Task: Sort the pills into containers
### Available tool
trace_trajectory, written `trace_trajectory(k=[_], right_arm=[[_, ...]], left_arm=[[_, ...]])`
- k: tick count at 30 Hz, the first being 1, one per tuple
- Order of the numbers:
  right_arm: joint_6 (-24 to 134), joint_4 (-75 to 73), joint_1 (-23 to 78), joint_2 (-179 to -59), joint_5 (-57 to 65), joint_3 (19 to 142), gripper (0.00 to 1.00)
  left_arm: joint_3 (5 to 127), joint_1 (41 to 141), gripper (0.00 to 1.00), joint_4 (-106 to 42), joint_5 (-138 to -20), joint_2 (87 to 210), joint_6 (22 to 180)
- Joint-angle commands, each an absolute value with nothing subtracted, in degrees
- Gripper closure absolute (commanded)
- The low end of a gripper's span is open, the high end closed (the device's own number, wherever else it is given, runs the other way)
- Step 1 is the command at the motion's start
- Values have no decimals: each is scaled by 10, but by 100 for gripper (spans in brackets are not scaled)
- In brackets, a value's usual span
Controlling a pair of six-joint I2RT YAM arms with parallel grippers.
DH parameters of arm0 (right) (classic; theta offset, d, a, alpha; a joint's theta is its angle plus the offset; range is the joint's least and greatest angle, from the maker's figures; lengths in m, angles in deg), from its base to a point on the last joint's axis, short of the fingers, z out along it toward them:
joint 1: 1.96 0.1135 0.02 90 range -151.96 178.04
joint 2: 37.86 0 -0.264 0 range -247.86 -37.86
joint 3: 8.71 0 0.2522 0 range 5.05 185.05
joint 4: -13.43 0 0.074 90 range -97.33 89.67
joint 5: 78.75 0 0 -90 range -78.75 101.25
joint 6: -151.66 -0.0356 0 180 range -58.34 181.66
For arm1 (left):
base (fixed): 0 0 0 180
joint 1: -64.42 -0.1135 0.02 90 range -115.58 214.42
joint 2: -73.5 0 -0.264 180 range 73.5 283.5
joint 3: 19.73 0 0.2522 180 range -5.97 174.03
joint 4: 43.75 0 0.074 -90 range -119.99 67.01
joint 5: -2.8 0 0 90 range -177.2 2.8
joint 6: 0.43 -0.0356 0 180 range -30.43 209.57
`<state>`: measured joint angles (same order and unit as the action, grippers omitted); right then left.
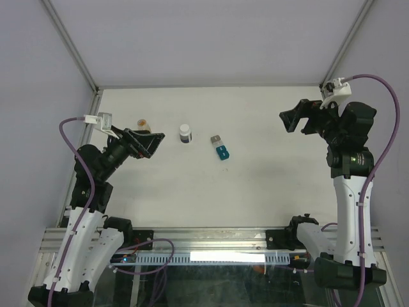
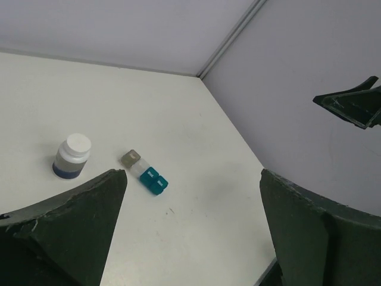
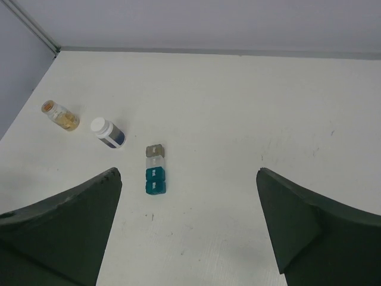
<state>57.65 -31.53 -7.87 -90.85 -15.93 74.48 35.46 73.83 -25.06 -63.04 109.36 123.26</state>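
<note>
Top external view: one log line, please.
left gripper open | right gripper open | oblong plastic pill box with grey, clear and teal compartments | white-capped plastic bottle upright

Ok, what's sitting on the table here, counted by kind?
Bottles: 2 (a white-capped plastic bottle with a dark blue base, a small amber bottle)
Pill boxes: 1 (an oblong plastic box with grey, clear and teal compartments)
Total: 3

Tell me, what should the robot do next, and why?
Probably reach the left tool toward the white-capped bottle. The tool is open and empty, the bottle stands upright close ahead of it with its cap on, and the teal container lies just beyond.
</note>
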Motion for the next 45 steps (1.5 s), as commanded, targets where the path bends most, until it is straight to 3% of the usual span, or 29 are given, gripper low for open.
trace_trajectory(k=[1,7,12,15,20,22,25,31,45], right_arm=[[561,-272,-82,-903,-187,743,0],[564,-240,-81,-912,-270,697,0],[668,-201,-64,-923,-402,632,0],[726,-212,-6,-946,-347,620,0],[750,-214,35,-1005,-327,617,0],[793,-251,59,-1037,-324,640,0],[864,-285,105,-1086,-302,653,0],[865,-266,146,-1174,-238,682,0],[720,-192,273,-1387,25,789,1]], left_arm=[[312,740,1,-345,-606,1069,1278],[238,739,1,-456,-584,1078,1366],[230,744,1,-461,-559,1120,1378],[239,808,1,-433,-620,1143,1332],[293,1039,1,-324,-882,1212,1205],[296,1093,1,-324,-927,1234,1186],[254,1096,1,-396,-891,1238,1206],[97,1095,1,-649,-828,1224,1290],[44,1095,1,-582,-922,1173,1303]])
